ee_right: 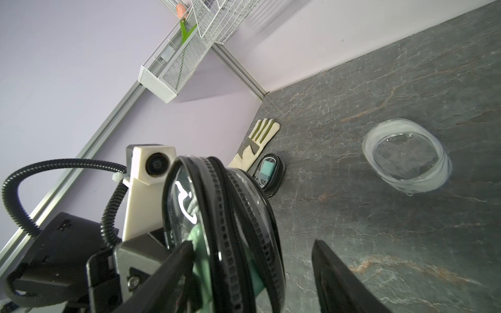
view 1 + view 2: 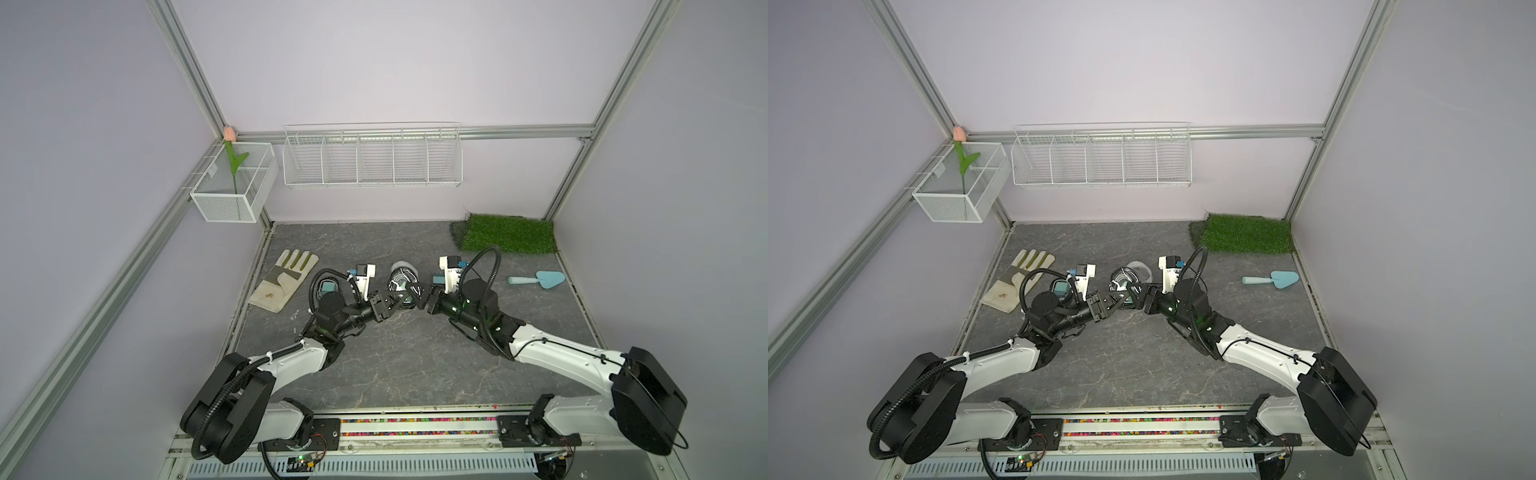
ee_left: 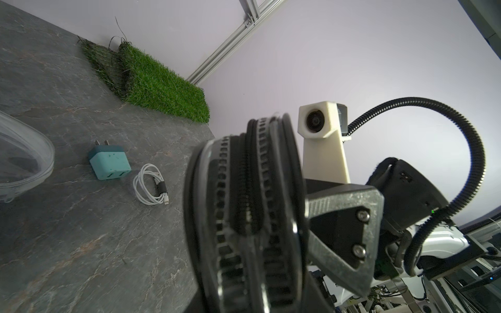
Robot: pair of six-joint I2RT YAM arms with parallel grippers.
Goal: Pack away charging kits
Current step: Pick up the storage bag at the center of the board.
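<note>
nearest the robot, mid-table, the left gripper [image 2: 395,299] is clamped on a black-rimmed oval zip case with a clear window [image 2: 401,283], held on edge and seemingly clear of the grey stone-look tabletop [image 2: 374,365]. the right gripper [image 2: 419,296] meets it from 3 o'clock with its jaws spread wide. in the right wrist view one finger [image 1: 168,264] lies against the case and its mate stands well apart. a green plug adapter and a white cable show through the window, so this kit reads as packed. whether the zip runs fully round i cannot tell.

at 9 o'clock of it, a second black-rimmed oval case [image 2: 328,286] lies flat just beside the beige work glove [image 2: 282,286]. it has a teal adapter and white cable inside and looks done.

at 3 o'clock lie a loose teal cube plug adapter [image 3: 109,162] and, just beside it, a small coiled white cable [image 3: 151,188], neither packed. at 12 o'clock, just beyond the held case, the white-rimmed translucent oval case [image 1: 423,184] lies open and empty. by my reckoning two kits are in and one is left.
</note>
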